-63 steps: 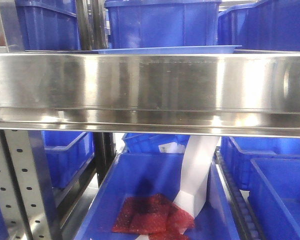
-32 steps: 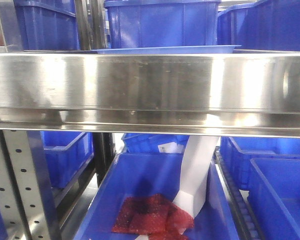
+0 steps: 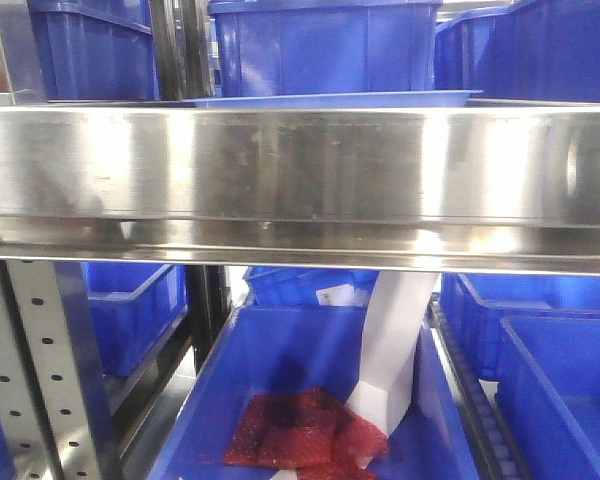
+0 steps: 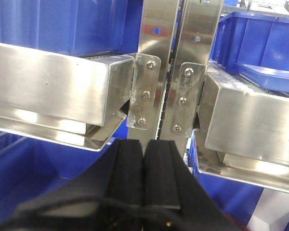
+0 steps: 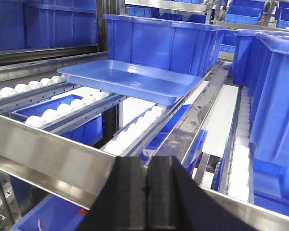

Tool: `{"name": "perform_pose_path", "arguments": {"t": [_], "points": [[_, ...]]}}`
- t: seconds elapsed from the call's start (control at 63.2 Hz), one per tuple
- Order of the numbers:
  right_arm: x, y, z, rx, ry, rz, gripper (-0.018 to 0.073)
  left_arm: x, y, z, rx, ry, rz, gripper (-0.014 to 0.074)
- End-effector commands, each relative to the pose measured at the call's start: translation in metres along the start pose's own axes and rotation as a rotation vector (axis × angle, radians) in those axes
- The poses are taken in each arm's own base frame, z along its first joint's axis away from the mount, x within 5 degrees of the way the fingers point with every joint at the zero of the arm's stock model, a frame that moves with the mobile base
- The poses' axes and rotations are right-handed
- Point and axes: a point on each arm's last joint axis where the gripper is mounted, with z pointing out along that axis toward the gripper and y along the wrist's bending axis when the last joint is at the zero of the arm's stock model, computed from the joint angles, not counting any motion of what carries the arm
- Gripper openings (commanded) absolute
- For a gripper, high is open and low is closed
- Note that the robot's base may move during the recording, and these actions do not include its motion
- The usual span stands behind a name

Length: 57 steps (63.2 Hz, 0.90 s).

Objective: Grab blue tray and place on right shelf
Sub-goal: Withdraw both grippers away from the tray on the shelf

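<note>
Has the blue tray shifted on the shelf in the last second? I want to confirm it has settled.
No. In the front view the blue tray's rim sits at the same spot above the steel front rail as before.

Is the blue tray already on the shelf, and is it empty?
Yes to both. The blue tray lies flat on the shelf's white rollers, nothing inside it, with the right gripper shut and apart from it.

1. Bright, even light from above in all views.
2. Strong glare patches on the steel front rail (image 3: 300,165).
3. Soft, slightly hazy focus in the front view.
4. Blurred black gripper pads (image 4: 144,175) near the lens.
</note>
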Motion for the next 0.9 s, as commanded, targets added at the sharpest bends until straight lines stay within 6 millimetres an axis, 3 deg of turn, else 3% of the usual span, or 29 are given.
{"name": "perform_pose_path", "arguments": {"t": [0.0, 0.301, 0.602, 0.886], "points": [[-0.015, 0.001, -0.001, -0.006, -0.103, -0.023, 0.0057, 0.001, 0.000, 0.000, 0.005, -0.077, -0.003, -0.0048], [-0.006, -0.001, 0.003, 0.026, -0.091, -0.032, 0.0057, 0.001, 0.000, 0.000, 0.005, -0.077, -0.003, -0.0048], [0.044, -0.012, -0.005, 0.305, -0.143, -0.018, 0.0057, 0.001, 0.000, 0.000, 0.005, -0.077, -0.003, -0.0048], [0.094, -0.019, 0.003, 0.379, -0.240, 0.036, 0.0057, 0.001, 0.000, 0.000, 0.005, -0.077, -0.003, -0.0048]]}}
